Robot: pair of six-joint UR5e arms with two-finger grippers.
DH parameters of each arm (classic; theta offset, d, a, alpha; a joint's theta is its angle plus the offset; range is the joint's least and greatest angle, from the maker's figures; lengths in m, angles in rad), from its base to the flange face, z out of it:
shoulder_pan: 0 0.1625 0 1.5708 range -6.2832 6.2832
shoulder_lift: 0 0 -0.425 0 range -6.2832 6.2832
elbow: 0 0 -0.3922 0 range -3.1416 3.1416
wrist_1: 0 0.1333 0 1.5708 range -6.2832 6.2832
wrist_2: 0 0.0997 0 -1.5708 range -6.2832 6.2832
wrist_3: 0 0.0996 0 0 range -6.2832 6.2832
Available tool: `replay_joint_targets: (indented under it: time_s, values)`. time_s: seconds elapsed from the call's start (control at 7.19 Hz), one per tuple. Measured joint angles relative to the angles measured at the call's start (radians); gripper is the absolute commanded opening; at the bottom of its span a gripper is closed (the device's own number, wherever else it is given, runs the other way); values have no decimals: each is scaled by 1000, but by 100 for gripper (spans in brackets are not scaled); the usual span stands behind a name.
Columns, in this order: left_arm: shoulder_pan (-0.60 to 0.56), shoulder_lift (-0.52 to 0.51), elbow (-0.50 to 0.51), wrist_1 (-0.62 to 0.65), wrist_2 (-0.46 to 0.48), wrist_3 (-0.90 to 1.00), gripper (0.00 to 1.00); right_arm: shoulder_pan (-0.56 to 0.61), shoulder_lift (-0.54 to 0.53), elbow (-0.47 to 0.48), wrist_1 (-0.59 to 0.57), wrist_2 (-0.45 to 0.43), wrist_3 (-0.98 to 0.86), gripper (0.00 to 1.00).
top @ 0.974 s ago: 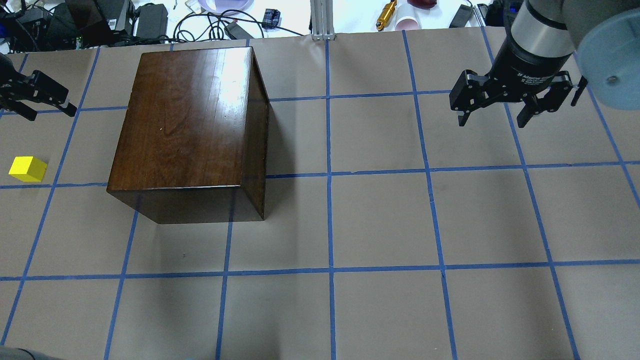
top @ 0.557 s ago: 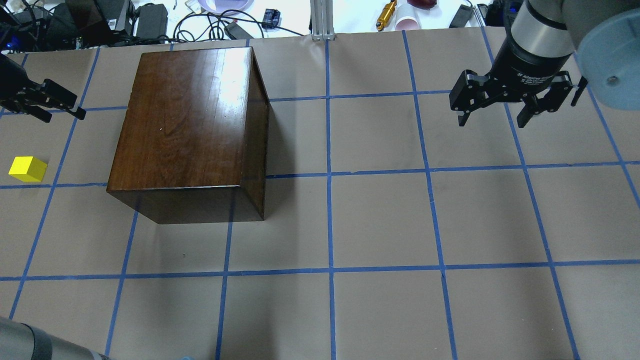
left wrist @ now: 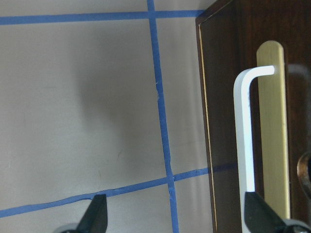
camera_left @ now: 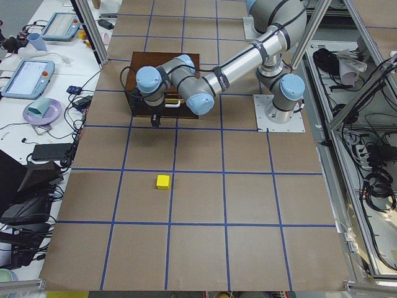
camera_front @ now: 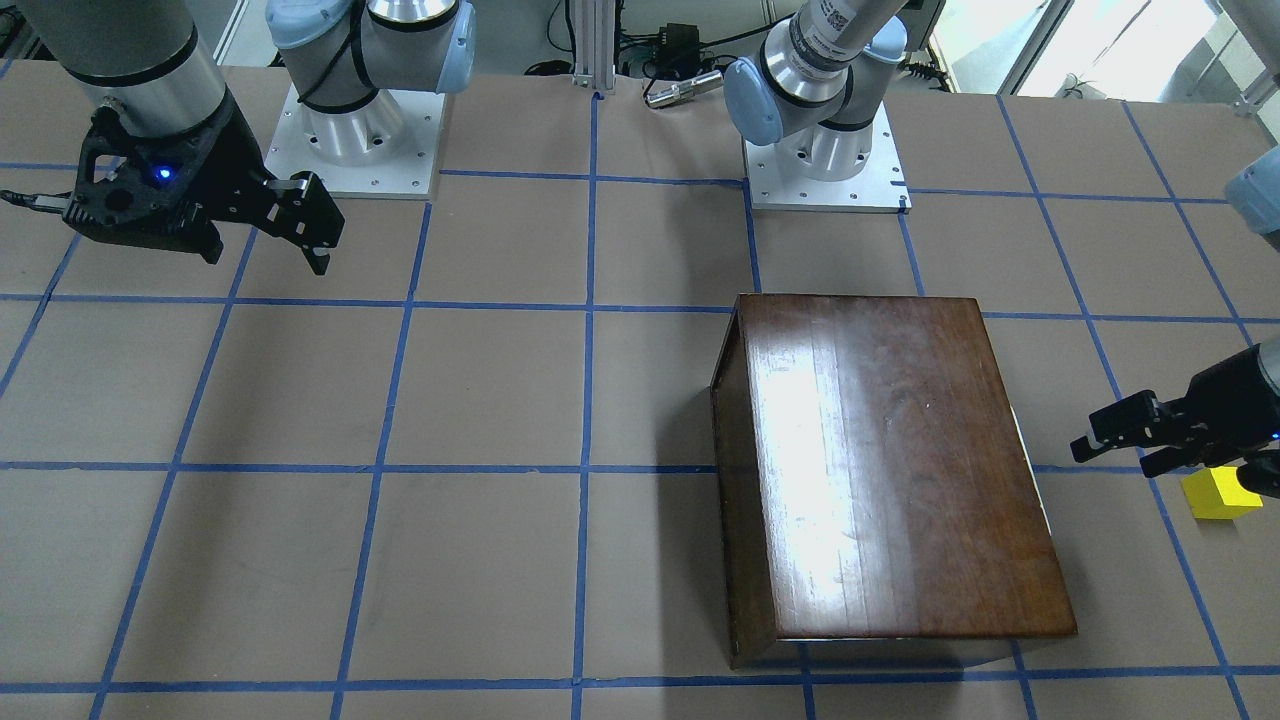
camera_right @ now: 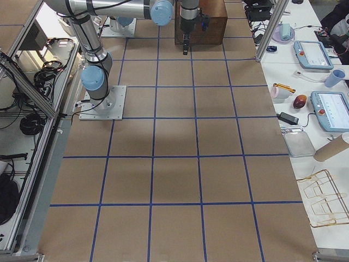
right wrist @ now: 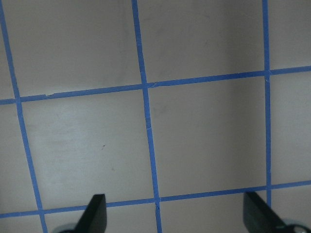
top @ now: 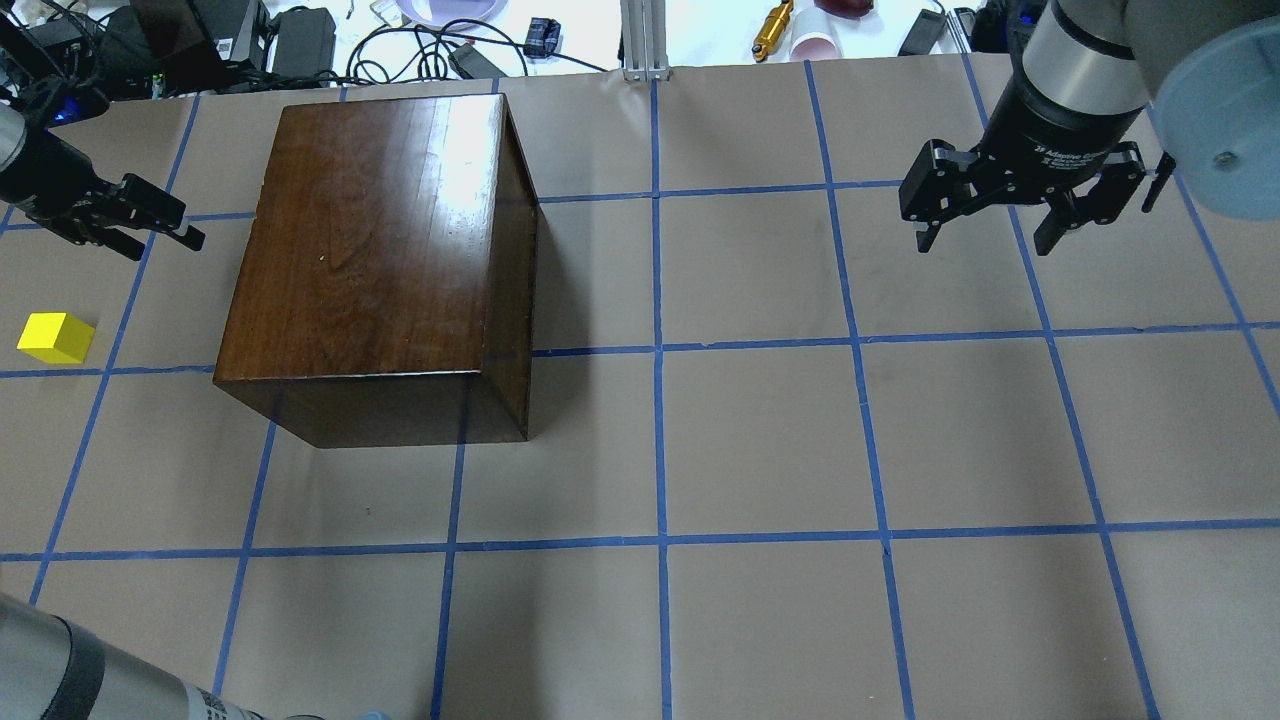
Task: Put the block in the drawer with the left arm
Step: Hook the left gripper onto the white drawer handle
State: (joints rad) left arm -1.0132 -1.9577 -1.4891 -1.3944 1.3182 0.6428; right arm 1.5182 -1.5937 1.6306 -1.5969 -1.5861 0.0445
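The yellow block (top: 55, 337) lies on the table left of the dark-brown wooden box (top: 380, 250); it also shows in the front view (camera_front: 1215, 493) and the left side view (camera_left: 163, 181). The drawer is shut; no pale tray shows. The left wrist view shows the box's dark face (left wrist: 223, 121) with a brass strip. My left gripper (top: 170, 243) is open and empty, level with the box's far left side, a short gap from it and beyond the block. My right gripper (top: 985, 240) is open and empty, hovering at the far right.
Cables, power bricks and small items (top: 420, 40) lie on the white bench beyond the table's far edge. The left arm's forearm (top: 60, 670) crosses the near left corner. Both arm bases (camera_front: 350, 130) stand at the robot's side.
My left gripper has moved right toward the box and a little nearer the robot. Its forearm has come further into the bottom left corner. The block, box and right arm have not moved.
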Motion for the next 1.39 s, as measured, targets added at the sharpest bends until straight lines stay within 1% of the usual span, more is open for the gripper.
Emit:
replay_joint_targets:
  time_s: [0.14, 0.42, 1.39]
  values:
    - [-1, -5, -7, 0, -32, -16, 100, 0, 0, 0, 0, 0, 0, 100]
    - [-2, -9, -34, 1, -58, -25, 100, 0, 0, 0, 0, 0, 0, 100]
    - [-14, -28, -48, 3, -66, -22, 100, 0, 0, 0, 0, 0, 0, 100]
